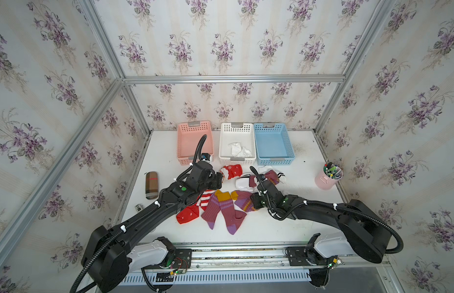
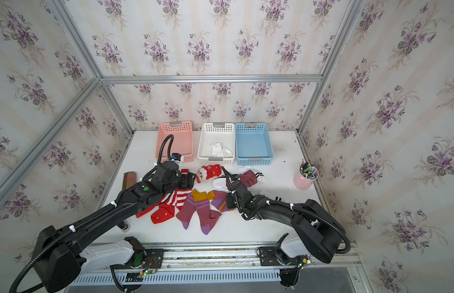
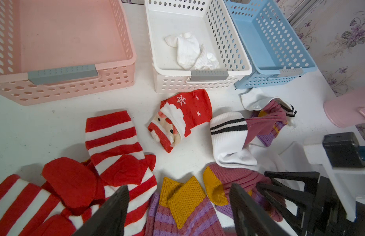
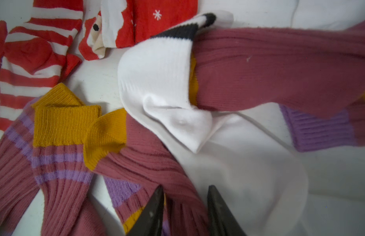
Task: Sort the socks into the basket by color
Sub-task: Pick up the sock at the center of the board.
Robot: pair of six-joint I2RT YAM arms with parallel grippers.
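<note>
The right wrist view showed the right claw (image 4: 185, 188) straddling a maroon sock (image 4: 149, 161), though I could not tell if it gripped. The left wrist view showed the left claw (image 3: 178, 187) released.

Top views overhead from the front, wrist views close, all sharing socks (image 1: 226, 210)

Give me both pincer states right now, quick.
Left pincer: open, holding nothing.
Right pincer: jaws partly apart with a maroon sock between them; whether it grips cannot be told.
</note>
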